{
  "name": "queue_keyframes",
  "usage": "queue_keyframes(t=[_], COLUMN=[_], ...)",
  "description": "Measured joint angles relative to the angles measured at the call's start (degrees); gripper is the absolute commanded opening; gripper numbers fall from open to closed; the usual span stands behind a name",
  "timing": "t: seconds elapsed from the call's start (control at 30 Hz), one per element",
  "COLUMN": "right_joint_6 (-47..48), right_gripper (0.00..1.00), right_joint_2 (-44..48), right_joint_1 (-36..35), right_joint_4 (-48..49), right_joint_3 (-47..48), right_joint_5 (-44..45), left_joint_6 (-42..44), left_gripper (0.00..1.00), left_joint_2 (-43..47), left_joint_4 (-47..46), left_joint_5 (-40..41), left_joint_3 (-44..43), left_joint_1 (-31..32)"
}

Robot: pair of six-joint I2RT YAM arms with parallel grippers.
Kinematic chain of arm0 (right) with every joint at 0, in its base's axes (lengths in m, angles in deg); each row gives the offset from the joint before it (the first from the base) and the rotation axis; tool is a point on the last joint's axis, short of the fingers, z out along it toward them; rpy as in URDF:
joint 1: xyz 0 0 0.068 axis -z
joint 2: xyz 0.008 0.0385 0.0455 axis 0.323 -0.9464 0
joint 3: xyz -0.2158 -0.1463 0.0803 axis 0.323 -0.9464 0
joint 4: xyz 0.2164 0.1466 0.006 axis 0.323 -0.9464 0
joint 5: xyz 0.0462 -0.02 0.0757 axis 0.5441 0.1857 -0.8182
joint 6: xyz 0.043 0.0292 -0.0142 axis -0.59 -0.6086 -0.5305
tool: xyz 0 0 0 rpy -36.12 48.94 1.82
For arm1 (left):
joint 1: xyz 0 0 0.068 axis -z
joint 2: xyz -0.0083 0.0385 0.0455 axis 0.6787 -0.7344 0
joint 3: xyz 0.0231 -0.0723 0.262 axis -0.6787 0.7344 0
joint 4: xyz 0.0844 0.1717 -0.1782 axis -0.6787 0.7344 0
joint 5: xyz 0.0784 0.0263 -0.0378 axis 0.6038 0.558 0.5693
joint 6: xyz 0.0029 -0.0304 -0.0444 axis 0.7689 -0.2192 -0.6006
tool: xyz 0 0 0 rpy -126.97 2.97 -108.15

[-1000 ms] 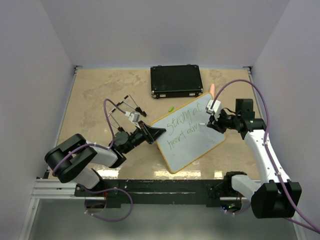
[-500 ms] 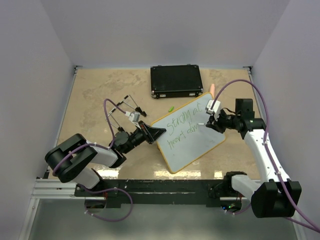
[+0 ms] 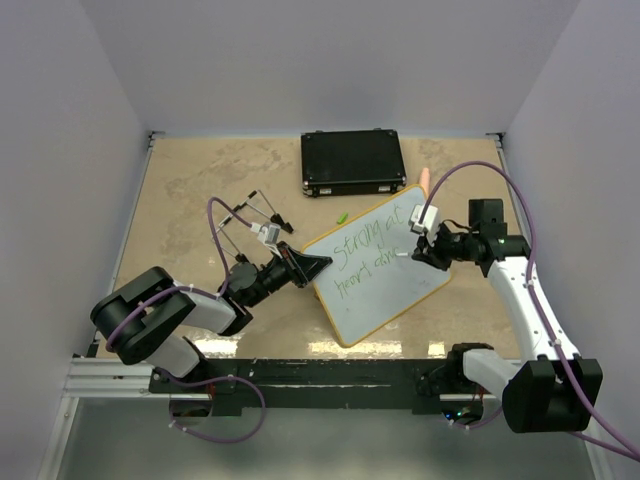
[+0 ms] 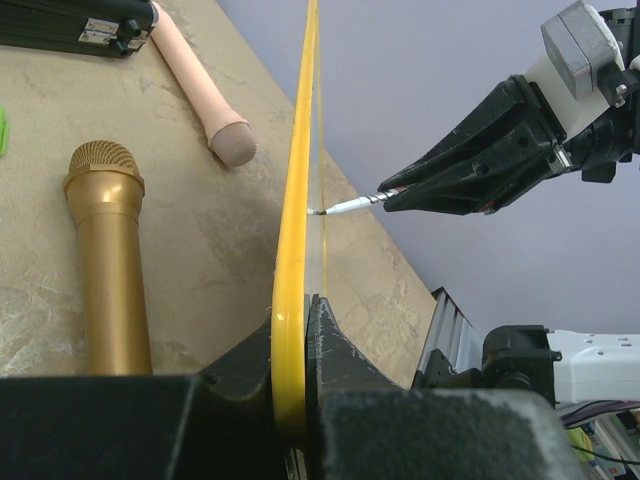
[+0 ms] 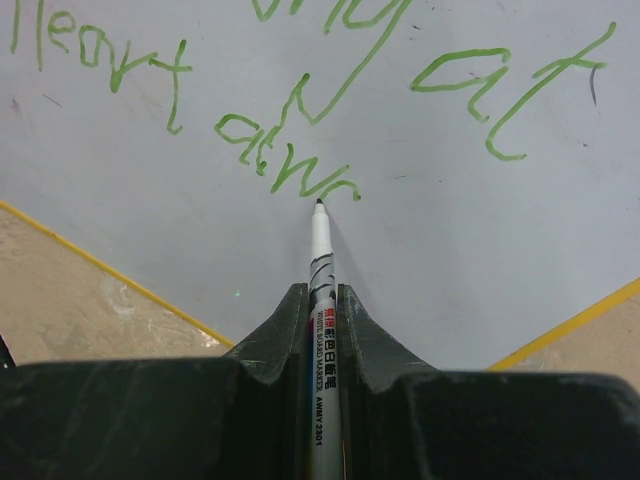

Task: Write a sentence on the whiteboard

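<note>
**Second line under way: marker tip at the board, board pinched by its rim**

The right gripper [image 5: 320,300] is closed on a white marker [image 5: 320,255]. The barrel runs straight out between the jaws and the tip is well ahead of the fingertips. That tip sits at the end of the last green stroke of the sentence [image 5: 300,165], which spreads ahead of this gripper and to both sides in two lines. The tip looks to be on the surface, but how firmly it presses cannot be read.

The left gripper [image 4: 297,320] is clamped narrow on the yellow rim of the whiteboard [image 3: 375,265]. It holds the panel propped at a tilt, so the writing face extends away from its fingers toward the marker.

The step in hand appears to be finishing the lower line. Several things would help do it well:

- Pressure should be light and even, because the board is held at one edge only and a hard push would flex or swing it.
- The left clamp should not move while a stroke is drawn.
- The marker should travel parallel to the tilted face, so the tip neither lifts nor digs in.
- It should lift cleanly between letters.
- Blank white remains to the right of the tip, before the yellow rim, and letter size should be kept within it.

A gold microphone [image 4: 108,260] lies on the table on the far side of the panel from the marker, out of the writing path.
</note>
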Motion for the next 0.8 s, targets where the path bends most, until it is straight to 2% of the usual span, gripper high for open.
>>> queue_keyframes(t=[0.8], right_joint_6=[-3.61], right_gripper=[0.00], right_joint_2=[1.27], right_joint_1=[0.00], right_joint_4=[2.82], right_joint_3=[-0.09], right_joint_5=[2.82], left_joint_6=[0.00], left_gripper=[0.00], left_joint_2=[-0.15], left_joint_4=[-0.15], left_joint_5=[-0.11], left_joint_3=[-0.07], left_joint_1=[0.00])
